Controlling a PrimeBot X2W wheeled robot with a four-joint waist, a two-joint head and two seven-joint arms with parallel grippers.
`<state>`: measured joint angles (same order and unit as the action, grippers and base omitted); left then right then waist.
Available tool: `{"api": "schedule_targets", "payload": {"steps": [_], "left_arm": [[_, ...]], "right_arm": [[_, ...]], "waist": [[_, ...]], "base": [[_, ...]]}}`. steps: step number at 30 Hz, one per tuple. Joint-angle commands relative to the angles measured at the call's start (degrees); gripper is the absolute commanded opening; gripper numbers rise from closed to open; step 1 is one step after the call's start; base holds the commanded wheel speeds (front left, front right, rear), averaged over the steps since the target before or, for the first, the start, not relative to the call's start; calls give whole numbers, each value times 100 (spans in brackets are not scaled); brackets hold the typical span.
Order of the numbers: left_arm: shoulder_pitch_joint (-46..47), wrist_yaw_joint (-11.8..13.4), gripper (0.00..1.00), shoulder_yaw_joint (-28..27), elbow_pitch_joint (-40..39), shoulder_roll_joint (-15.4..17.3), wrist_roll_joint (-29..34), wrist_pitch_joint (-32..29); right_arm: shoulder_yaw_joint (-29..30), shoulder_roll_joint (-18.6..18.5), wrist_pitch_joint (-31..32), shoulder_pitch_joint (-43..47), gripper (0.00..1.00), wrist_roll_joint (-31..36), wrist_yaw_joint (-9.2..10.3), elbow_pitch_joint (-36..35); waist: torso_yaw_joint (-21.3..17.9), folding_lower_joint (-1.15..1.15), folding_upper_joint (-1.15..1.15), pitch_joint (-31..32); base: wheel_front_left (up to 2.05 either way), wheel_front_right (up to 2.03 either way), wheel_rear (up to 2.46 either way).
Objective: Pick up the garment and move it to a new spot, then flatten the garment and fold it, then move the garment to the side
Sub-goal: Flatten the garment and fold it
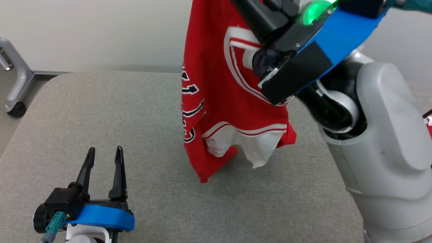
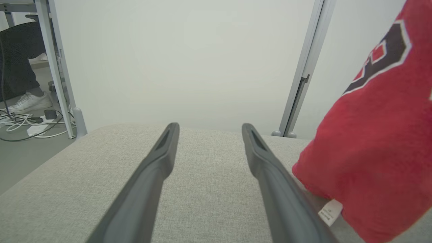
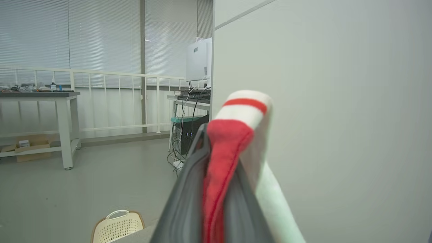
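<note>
The garment [image 1: 219, 111] is a red jersey with white trim and dark lettering. It hangs in the air from the upper right of the head view, its lowest corner just reaching the grey padded table [image 1: 101, 114]. My right gripper [image 3: 216, 141] is shut on a fold of the garment [image 3: 229, 135], red and white cloth bunched between its fingers; its tips are out of the head view. My left gripper [image 1: 104, 152] stands open low over the table's front left, nothing between its fingers [image 2: 162, 152]. The garment [image 2: 371, 141] hangs just right of them.
A pale partition wall stands behind the table. A metal frame on a castor [image 1: 15, 109] is at the far left. A person's leg and shoe [image 2: 27, 101] and cables lie on the floor beyond. A cream basket [image 3: 116, 226] sits low in the right wrist view.
</note>
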<state>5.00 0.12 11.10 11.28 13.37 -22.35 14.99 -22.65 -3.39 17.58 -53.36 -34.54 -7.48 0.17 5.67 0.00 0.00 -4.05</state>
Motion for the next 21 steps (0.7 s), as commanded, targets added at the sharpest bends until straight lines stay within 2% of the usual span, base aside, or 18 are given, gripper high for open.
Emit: {"api": "schedule_targets", "payload": {"steps": [1, 5, 11, 17, 18, 21], "left_arm": [[17, -13, 100, -40, -22, -7, 29, 27], [48, -30, 100, -43, -31, -26, 46, 27], [263, -116, 100, 23, -32, -108, 97, 27], [734, -306, 100, 234, 6, -276, 231, 27], [734, -306, 100, 234, 6, -276, 231, 27], [977, -401, 100, 336, 36, -400, 290, 27]], "right_arm": [[142, 19, -4, -124, 0, -31, -3, -57], [664, 28, 112, 61, 0, 218, -3, 186], [1450, -81, 279, 408, 0, 866, -3, 1394], [2093, -479, -249, 239, 0, 1404, -3, 2926], [2093, -479, -249, 239, 0, 1404, -3, 2926], [2288, -653, -509, 102, 0, 1633, -4, 3592]], "waist": [[-4, 0, 0, -16], [0, 0, 0, -88], [108, 0, 0, -406], [465, 0, 0, -929], [465, 0, 0, -929], [687, 0, 0, -1191]], "base": [[0, 0, 0], [0, 0, 0], [0, 0, 0], [0, 0, 0], [0, 0, 0], [0, 0, 0]]}}
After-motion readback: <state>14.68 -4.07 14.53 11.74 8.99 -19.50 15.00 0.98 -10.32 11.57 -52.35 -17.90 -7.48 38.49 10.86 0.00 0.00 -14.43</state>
